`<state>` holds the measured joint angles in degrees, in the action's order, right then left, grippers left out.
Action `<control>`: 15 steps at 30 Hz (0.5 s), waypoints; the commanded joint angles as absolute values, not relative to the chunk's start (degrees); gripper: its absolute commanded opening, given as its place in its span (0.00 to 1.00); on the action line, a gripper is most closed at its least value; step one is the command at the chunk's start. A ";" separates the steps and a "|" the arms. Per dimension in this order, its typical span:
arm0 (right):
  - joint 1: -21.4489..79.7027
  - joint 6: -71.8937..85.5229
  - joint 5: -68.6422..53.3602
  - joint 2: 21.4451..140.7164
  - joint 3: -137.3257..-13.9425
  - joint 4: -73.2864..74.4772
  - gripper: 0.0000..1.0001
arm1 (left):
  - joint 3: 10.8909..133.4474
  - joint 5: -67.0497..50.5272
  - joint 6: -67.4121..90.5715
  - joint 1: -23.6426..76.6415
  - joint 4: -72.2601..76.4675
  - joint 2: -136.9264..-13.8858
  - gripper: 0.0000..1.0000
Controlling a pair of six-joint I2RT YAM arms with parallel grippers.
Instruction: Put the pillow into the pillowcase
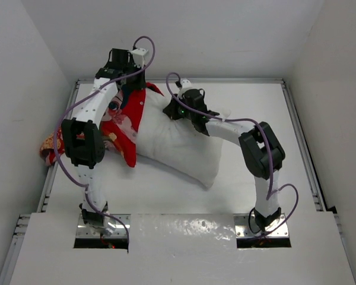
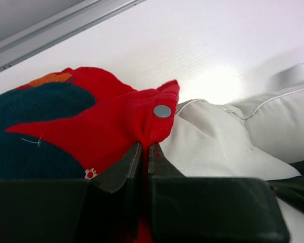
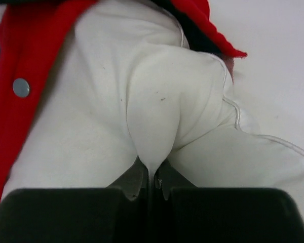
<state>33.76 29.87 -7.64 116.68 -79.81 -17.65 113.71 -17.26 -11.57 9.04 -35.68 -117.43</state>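
The white pillow [image 1: 178, 145] lies slanted across the table's middle, its far-left end inside the red printed pillowcase [image 1: 126, 127]. My left gripper [image 1: 132, 80] is shut on the pillowcase's red hem [image 2: 147, 126] by a metal snap [image 2: 162, 111], at the far left. My right gripper [image 1: 177, 110] is shut on a pinched fold of the pillow [image 3: 157, 126] at its far edge, just right of the pillowcase opening. In the right wrist view the red hem [image 3: 20, 61] with a snap frames the pillow on the left.
The pillowcase's closed end [image 1: 50, 145] hangs over the left rail [image 1: 53, 172]. White walls enclose the table on the left, far and right sides. A metal rail [image 2: 50, 25] runs along the far edge behind the left gripper.
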 commanded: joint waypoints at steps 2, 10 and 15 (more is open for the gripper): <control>35.07 37.17 -6.52 110.39 -69.08 -22.32 0.00 | 113.91 -23.03 -10.72 11.34 -34.80 -110.31 0.00; 41.57 39.99 -3.24 102.22 -58.10 -28.21 0.00 | 115.31 -29.96 -17.75 16.61 -43.50 -110.48 0.00; 40.69 33.86 -4.41 97.30 -62.40 -26.81 0.00 | 118.03 -35.16 -20.83 19.95 -45.97 -110.57 0.00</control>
